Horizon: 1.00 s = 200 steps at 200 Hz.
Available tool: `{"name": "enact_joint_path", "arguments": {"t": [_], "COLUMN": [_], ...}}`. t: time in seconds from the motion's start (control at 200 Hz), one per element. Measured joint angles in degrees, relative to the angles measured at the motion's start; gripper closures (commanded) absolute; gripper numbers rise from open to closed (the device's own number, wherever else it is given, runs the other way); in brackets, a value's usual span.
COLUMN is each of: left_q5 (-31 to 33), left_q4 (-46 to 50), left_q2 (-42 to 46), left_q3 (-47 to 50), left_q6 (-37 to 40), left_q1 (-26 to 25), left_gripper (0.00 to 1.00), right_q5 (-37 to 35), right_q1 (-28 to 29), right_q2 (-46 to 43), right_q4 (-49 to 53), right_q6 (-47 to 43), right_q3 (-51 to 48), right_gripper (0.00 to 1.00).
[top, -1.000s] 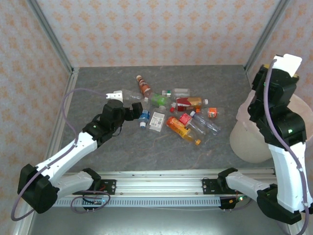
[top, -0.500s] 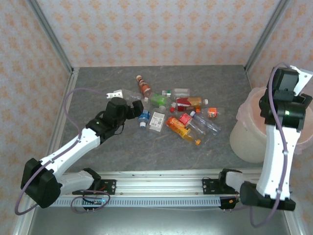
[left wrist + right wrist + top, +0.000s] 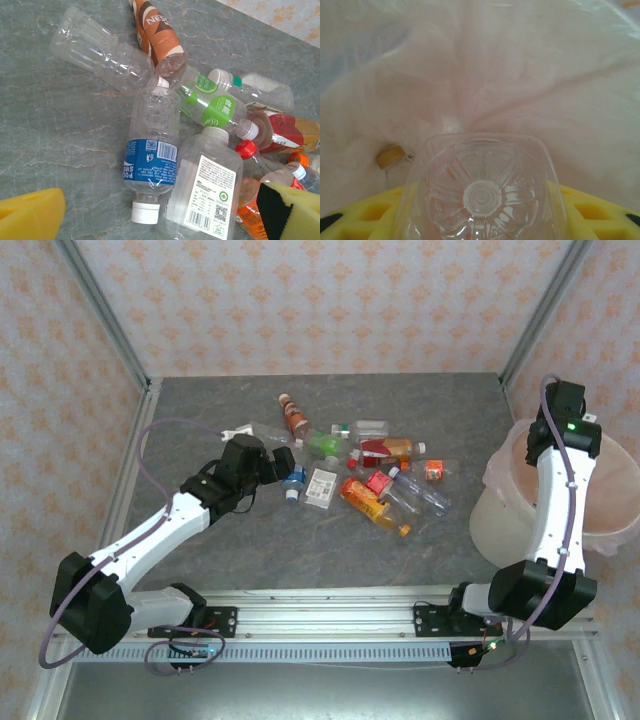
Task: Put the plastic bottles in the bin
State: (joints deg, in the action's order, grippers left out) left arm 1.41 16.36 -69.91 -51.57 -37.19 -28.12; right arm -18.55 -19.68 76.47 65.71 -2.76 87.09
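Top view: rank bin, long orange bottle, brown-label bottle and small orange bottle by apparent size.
1. bin
2. long orange bottle
3. brown-label bottle, which lies farther back, so this is less sure
4. small orange bottle

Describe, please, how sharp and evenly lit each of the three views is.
Top external: evenly lit and sharp, only soft shadows on the table. Left wrist: the blue-labelled bottle is crisp with small glints, the yellow fingers at the bottom corners blurred. Right wrist: the pink bag looks washed out and soft; the clear bottle base sits close to the lens.
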Motion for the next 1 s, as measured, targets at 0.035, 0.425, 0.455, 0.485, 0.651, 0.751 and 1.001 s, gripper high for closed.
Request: {"name": "enact_joint_path", "arguments": {"t": [0.035, 0.425, 0.455, 0.485, 0.651, 0.751, 1.001], "left_q5": [-0.2, -1.6, -1.6, -1.9, -2.5, -2.5, -4.1], "left_q4": [0.0, 0.0, 0.0, 0.0, -0.1, -0.3, -0.6], "left_q2": [0.0, -1.4, -1.5, -1.6, -1.8, -1.9, -4.0], "left_q3": [0.2, 0.7, 0.7, 0.7, 1.5, 2.1, 2.6], "left_q6": [-0.4, -2.0, -2.0, -2.0, -2.1, -2.4, -3.5], "left_q1": [0.0, 0.0, 0.0, 0.0, 0.0, 0.0, 0.0], "left_gripper": [0.0, 0.0, 0.0, 0.0, 0.0, 0.0, 0.0], "right_q5": [0.3, 1.0, 1.0, 1.0, 1.0, 1.0, 2.3], "right_q1": [0.0, 0.0, 0.0, 0.0, 0.0, 0.0, 0.0], "right_q2": [0.2, 0.8, 0.8, 0.8, 0.7, 0.5, -6.8], "right_q4": [-0.6, -3.8, -3.9, -4.0, -4.8, -5.2, -8.9], "right_q6": [0.4, 3.7, 4.0, 4.3, 4.9, 5.2, 6.5], "right_q3": [0.0, -0.5, -0.7, -0.8, -1.2, -1.3, -3.0], "right_gripper": [0.56, 0.3, 0.3, 0.29, 0.28, 0.27, 0.14]}}
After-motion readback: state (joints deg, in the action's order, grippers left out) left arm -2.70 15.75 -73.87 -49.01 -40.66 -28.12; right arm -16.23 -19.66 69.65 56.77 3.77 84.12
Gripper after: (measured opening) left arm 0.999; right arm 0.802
